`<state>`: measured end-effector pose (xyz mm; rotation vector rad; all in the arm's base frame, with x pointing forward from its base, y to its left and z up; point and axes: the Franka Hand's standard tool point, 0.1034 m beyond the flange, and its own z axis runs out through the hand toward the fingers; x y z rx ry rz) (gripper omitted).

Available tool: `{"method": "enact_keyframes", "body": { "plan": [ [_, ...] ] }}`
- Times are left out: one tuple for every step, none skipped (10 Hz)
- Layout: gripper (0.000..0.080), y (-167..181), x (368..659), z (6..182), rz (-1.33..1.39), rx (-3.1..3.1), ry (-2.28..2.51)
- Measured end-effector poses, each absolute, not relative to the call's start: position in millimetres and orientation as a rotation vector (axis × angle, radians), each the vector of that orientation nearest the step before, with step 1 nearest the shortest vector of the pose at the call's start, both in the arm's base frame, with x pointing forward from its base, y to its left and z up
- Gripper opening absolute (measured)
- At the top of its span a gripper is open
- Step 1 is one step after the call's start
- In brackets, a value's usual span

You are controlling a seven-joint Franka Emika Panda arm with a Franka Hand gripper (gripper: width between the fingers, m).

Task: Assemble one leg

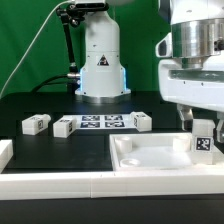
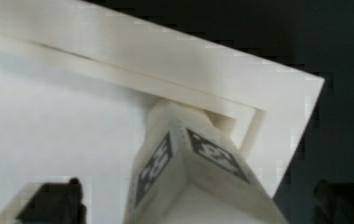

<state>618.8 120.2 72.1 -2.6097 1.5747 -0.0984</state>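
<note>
The leg [image 1: 203, 136], a small white block with a black-and-white tag, stands upright in the corner of the large white tray [image 1: 150, 160] on the exterior view's right. In the wrist view the leg [image 2: 200, 160] rises from the tray's raised corner rim [image 2: 245, 105]. My gripper [image 1: 201, 122] is straight above it, and its dark fingers [image 2: 53, 200] stand on either side of the leg with a gap on each side. The gripper [image 2: 197, 203] is open and not holding the leg.
Three more tagged white legs [image 1: 36, 124], [image 1: 64, 127], [image 1: 141, 122] lie on the black table by the marker board [image 1: 103, 122]. The arm's white base [image 1: 103, 65] stands behind. A white part [image 1: 5, 152] lies at the left edge.
</note>
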Motion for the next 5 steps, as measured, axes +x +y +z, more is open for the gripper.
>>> {"method": "enact_keyframes", "body": {
  "plan": [
    [0.0649, 120.4, 619.4, 73.2, -0.109, -2.697, 1.455],
    [0.0649, 121.1, 619.8, 74.0, -0.115, -2.764, 1.353],
    [0.0649, 120.9, 619.5, 73.8, -0.129, -2.860, 1.188],
    [0.0649, 121.0, 619.4, 73.8, -0.136, -2.911, 1.086],
    [0.0649, 123.7, 618.7, 73.6, -0.140, -2.935, 1.040]
  ]
}}
